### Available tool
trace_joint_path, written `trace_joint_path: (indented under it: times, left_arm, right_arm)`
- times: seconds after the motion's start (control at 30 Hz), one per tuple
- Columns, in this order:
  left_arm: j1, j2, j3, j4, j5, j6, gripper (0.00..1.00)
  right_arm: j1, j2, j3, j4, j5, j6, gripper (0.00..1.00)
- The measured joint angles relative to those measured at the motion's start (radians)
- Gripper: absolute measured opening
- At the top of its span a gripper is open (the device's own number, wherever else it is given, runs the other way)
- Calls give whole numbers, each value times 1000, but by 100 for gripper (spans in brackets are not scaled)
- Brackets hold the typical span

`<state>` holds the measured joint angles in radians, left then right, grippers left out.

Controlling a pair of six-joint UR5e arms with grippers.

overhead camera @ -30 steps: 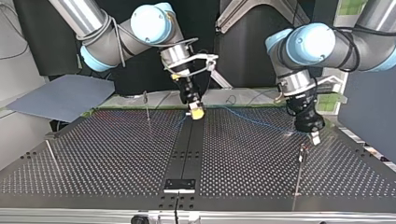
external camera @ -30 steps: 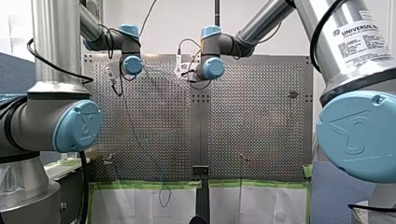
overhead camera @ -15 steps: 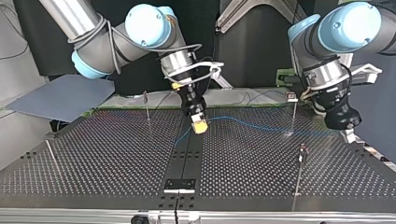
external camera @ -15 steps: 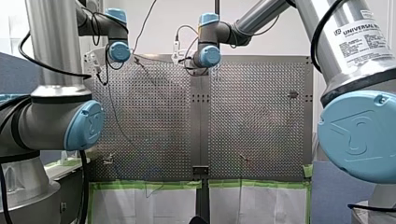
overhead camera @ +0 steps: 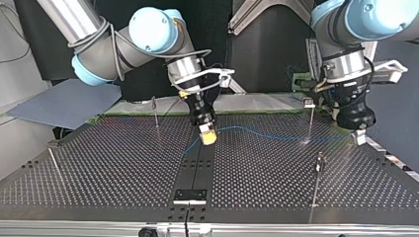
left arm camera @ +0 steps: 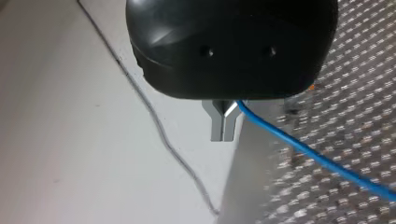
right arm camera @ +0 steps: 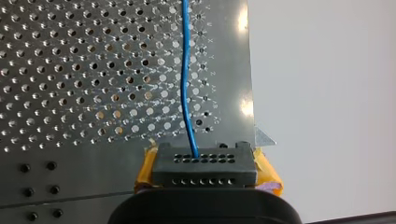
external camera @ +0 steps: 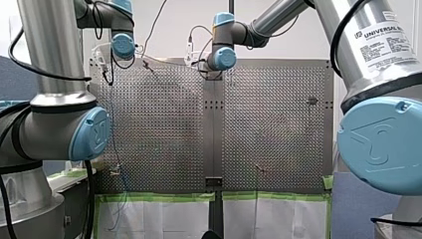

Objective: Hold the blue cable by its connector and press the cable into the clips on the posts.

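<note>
The thin blue cable [overhead camera: 267, 132] spans low over the perforated table [overhead camera: 123, 168] between my two grippers. My right gripper [overhead camera: 208, 137], with yellow pads [right arm camera: 145, 172], is shut on the cable's black connector [right arm camera: 205, 169] over the table's middle strip. The cable [right arm camera: 186, 84] leaves the connector straight ahead. My left gripper [overhead camera: 359, 138] hangs at the top view's right edge of the table. Its metal fingers [left arm camera: 217, 125] are shut on the cable [left arm camera: 317, 158], which trails off to one side. Between the grippers the cable passes a clip post [overhead camera: 310, 118].
More thin posts stand on the table: one nearer the camera below the left gripper [overhead camera: 318, 177], one beside the right gripper [overhead camera: 155, 112], one at the top view's left [overhead camera: 53, 163]. A black plate [overhead camera: 189, 195] sits at the near middle. Green tape edges the table [external camera: 159, 197].
In the top view my left gripper moved right and rose, drawing the cable straighter past the clip post. My right gripper came slightly nearer the camera with the connector.
</note>
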<state>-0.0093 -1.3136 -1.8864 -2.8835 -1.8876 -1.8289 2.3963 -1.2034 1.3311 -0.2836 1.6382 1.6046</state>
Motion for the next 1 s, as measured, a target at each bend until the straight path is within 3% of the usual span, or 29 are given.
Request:
trace_joint_path:
  times: [0.27, 0.6, 1.0]
  left_arm:
    - [2, -60, 0, -29, 37, 58, 0]
    - [30, -85, 17, 0, 53, 56, 0]
    - [48, -153, 68, 1, 92, 64, 0]
  right_arm:
    - [0, 0, -2, 1, 0, -4, 0]
    - [6, 0, -17, 3, -1, -7, 0]
    - [-2, 2, -24, 0, 1, -3, 0]
